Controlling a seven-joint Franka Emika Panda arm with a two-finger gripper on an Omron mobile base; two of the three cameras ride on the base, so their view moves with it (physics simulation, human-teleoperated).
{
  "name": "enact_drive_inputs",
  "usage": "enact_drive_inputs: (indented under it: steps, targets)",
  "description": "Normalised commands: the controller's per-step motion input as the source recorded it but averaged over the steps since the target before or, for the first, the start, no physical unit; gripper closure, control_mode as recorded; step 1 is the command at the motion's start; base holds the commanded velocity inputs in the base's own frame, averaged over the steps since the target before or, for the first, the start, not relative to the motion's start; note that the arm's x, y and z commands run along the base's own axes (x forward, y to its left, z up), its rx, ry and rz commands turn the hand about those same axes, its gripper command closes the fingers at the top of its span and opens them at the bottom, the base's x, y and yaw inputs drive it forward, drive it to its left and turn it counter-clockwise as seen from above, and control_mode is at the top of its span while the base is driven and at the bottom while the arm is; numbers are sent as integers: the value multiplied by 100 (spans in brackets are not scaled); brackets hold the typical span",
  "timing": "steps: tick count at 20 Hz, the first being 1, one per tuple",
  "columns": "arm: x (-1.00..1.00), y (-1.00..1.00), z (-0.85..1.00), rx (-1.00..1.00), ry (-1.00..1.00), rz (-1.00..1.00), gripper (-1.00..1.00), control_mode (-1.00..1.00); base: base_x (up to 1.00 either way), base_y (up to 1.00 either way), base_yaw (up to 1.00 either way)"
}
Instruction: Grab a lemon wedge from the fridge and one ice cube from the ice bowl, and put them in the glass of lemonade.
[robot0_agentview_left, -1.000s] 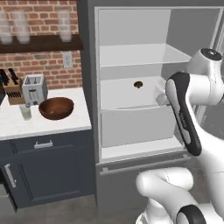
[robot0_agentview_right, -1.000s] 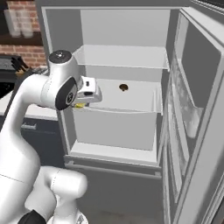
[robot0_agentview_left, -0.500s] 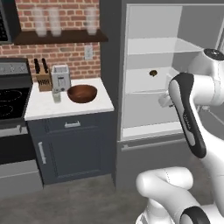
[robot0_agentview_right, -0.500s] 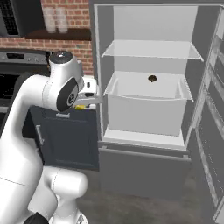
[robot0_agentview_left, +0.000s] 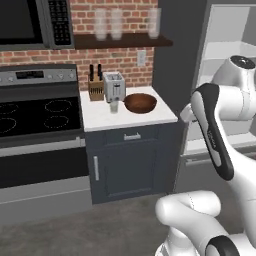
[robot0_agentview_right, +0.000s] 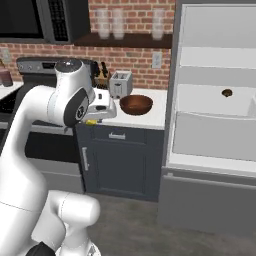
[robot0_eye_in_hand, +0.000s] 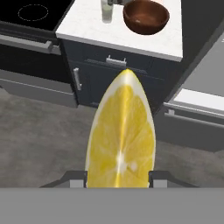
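Note:
My gripper (robot0_eye_in_hand: 118, 178) is shut on the lemon wedge (robot0_eye_in_hand: 121, 140), a bright yellow slice standing between the two fingers (robot0_eye_in_hand: 73, 177). In the right base view the gripper (robot0_agentview_right: 95, 118) hangs in front of the dark cabinet with the lemon wedge (robot0_agentview_right: 90, 121) at its tip. The reddish-brown ice bowl (robot0_agentview_left: 140, 103) (robot0_agentview_right: 136, 104) (robot0_eye_in_hand: 145, 16) sits on the white counter. Left of it stands the glass of lemonade (robot0_agentview_left: 114, 106) (robot0_eye_in_hand: 106, 10). The fridge (robot0_agentview_right: 220, 100) (robot0_agentview_left: 225, 55) stands open at the right, white shelves showing.
A toaster (robot0_agentview_left: 114, 86) and a knife block (robot0_agentview_left: 95, 87) stand at the counter's back. A black stove (robot0_agentview_left: 35, 110) lies to the left, under a microwave (robot0_agentview_left: 30, 22). Frosted tumblers (robot0_agentview_left: 115, 22) line a wall shelf. A small dark lump (robot0_agentview_right: 227, 92) lies on a fridge shelf.
The whole picture has shifted: the base has driven left, so the counter is now central and the fridge sits at the right. The lemon wedge stays held.

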Motion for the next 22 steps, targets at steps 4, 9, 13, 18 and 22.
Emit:
enact_drive_inputs:
  steps: [4,9,13,18,22]
  targets:
    - [0,0,0,0,0,0,100,100,37,83,-4]
    - [0,0,0,0,0,0,100,100,42,44,-7]
    - [0,0,0,0,0,0,100,100,43,3,-8]
    - [0,0,0,0,0,0,100,100,59,-7,-13]
    - [0,0,0,0,0,0,100,100,76,0,-16]
